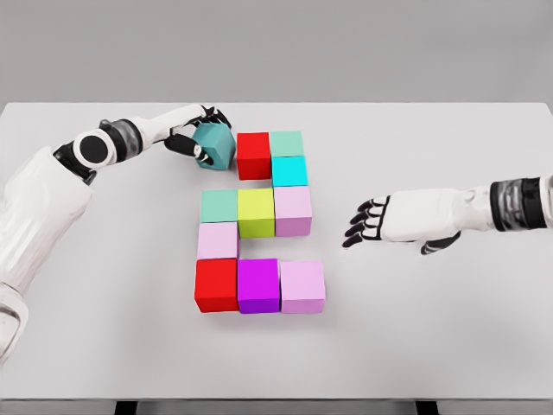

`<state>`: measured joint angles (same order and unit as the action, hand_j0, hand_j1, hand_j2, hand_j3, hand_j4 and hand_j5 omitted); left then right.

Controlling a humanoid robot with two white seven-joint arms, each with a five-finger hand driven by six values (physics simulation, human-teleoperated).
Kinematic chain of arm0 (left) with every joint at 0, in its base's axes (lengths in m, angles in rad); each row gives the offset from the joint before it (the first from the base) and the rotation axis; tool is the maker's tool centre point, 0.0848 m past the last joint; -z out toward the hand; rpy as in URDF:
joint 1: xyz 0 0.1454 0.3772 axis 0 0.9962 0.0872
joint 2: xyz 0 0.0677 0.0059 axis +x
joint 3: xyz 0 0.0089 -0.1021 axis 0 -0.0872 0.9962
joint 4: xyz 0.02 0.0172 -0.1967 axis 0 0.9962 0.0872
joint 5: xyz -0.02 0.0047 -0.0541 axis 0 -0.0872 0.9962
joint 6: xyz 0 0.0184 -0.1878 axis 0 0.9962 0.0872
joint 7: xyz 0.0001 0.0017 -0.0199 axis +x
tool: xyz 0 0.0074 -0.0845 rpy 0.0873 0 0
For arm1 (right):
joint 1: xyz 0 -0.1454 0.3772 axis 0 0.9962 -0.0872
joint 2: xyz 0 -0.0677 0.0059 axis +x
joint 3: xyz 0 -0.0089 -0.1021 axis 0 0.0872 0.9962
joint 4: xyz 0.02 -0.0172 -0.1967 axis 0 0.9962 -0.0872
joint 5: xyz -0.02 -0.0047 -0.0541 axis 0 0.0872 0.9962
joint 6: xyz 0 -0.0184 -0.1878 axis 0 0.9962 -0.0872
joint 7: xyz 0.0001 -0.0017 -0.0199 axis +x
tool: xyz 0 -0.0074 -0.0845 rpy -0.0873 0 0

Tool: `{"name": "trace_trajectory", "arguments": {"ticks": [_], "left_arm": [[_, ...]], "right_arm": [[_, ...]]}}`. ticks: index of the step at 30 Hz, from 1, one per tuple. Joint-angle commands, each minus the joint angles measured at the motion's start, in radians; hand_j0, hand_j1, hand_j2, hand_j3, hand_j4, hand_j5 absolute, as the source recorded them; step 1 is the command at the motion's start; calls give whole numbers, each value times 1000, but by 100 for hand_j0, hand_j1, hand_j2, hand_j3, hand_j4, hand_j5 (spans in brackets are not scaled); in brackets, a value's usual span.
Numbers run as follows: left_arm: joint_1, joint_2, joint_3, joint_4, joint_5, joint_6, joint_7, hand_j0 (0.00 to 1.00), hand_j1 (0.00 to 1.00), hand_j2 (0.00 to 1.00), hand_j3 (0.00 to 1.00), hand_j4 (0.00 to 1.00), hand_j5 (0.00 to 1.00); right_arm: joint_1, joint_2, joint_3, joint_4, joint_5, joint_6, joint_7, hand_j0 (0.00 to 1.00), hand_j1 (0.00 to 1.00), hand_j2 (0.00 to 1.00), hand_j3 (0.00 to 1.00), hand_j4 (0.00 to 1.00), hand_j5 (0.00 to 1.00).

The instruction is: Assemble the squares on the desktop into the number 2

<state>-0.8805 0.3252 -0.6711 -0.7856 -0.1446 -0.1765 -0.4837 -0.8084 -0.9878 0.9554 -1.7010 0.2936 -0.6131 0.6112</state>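
Left hand (197, 138) grips teal cube (215, 145) beside red cube (253, 156); right hand (380, 221) hovers slack-fingered.

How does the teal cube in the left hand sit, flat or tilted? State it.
Tilted. The teal cube sits askew in the left hand, edges angled against the red cube beside it.

head view | looks steeply down from above | white table (449, 346) fills frame | single view

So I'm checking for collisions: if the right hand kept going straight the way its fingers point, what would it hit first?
The right hand points left across the table. Going straight on, it would probably meet the pink block at the right end of the figure's middle row first, if the hand is low enough; its height is unclear.
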Motion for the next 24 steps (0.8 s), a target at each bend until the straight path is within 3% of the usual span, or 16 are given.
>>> {"name": "trace_trajectory", "arguments": {"ticks": [1,5,10,24], "left_arm": [[0,-1,1,-1,0,0,2,52,52,52,52,52,52],[-2,-1,1,-1,0,-5,4,73,73,73,73,73,73],[-2,-1,1,-1,0,-8,4,87,87,87,87,87,87],[0,9,-4,-1,7,-11,1,89,89,89,89,89,89]], "right_arm": [[0,-8,-43,27,-14,2,0,100,100,100,100,100,100],[5,-9,-43,27,-16,2,0,100,100,100,100,100,100],[6,-19,-44,27,-14,2,0,100,100,100,100,100,100],[6,-19,-47,27,-16,2,0,100,100,100,100,100,100]]}}
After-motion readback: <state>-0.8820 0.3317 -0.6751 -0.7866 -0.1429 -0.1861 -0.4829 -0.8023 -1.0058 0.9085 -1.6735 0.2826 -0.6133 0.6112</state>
